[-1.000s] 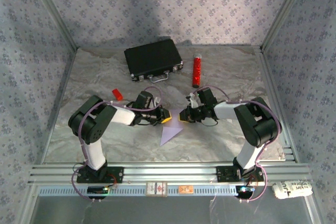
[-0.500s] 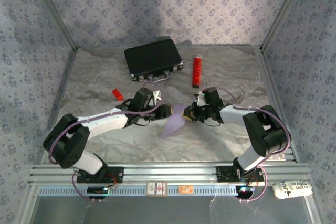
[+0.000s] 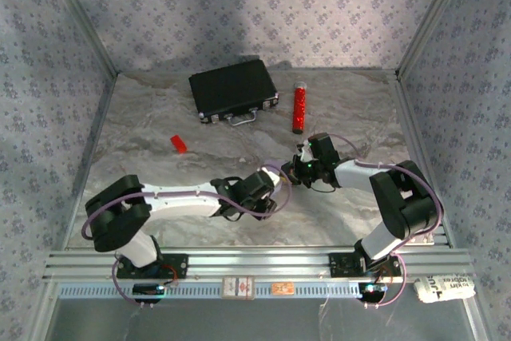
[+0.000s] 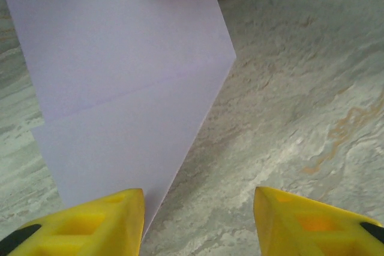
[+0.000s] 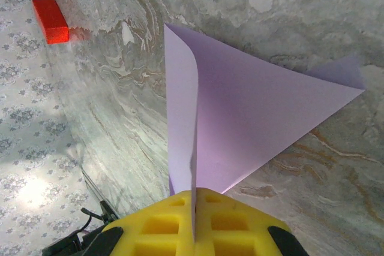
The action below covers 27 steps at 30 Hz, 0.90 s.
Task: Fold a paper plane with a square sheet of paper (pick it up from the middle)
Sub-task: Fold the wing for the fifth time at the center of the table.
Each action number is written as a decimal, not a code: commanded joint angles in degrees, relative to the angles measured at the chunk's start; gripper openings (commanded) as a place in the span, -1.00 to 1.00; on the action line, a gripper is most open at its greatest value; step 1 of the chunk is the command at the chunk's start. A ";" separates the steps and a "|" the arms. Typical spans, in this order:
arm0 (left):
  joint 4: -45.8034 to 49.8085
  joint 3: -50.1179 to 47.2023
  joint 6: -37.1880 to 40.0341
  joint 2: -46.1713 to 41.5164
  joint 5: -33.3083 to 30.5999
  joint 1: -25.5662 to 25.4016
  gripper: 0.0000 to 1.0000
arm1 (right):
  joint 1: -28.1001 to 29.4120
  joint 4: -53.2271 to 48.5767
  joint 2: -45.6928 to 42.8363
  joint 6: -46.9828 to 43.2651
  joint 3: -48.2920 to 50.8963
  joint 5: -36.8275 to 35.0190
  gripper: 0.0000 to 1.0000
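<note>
Table: black case at the back, well apart from the arms. Paper, creased lilac, mid-table between both grippers. Right gripper clamped tight on its edge. Left gripper jaws spread, gripping nothing; paper's edge just beside one finger.

1. The square sheet of paper is showing as thin, pale lilac paper, folded over into a sharp-cornered triangle.
2. It is standing up on edge rather than lying flat, and its two layers are curving slightly apart along the near side.
3. One corner is sitting pinched between the closed yellow fingers of the right gripper.
4. In the left wrist view, a faint straight crease is running slantwise across its smooth face.
</note>
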<state>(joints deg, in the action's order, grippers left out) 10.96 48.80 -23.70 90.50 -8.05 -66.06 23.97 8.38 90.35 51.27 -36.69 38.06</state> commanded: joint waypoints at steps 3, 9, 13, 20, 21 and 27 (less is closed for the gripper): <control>3.52 2.09 3.75 1.88 -10.33 -1.65 0.03 | -0.24 -1.66 -1.26 0.38 -1.19 -0.61 -0.91; 3.38 2.43 5.28 3.15 -12.62 -2.03 0.00 | -0.32 -1.61 -1.26 0.41 -1.32 -0.36 -0.91; 3.28 2.88 5.90 3.97 -12.85 -2.16 -0.08 | -0.33 -1.52 -1.31 0.50 -1.43 -0.27 -0.91; 3.28 3.27 6.13 5.30 -13.94 -2.49 -0.20 | -0.35 -1.70 -1.31 0.49 -1.29 -0.28 -0.91; 3.41 3.40 6.11 5.38 -14.13 -2.44 -0.22 | -0.32 -1.55 -1.32 0.49 -1.34 -0.36 -0.92; 3.96 3.91 6.11 6.42 -15.51 -2.65 -0.30 | -0.39 -1.60 -1.39 0.55 -1.36 -0.21 -0.91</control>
<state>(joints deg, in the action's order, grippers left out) 13.56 51.00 -18.41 95.33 -21.61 -68.07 23.97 8.34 90.13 51.27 -36.80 38.09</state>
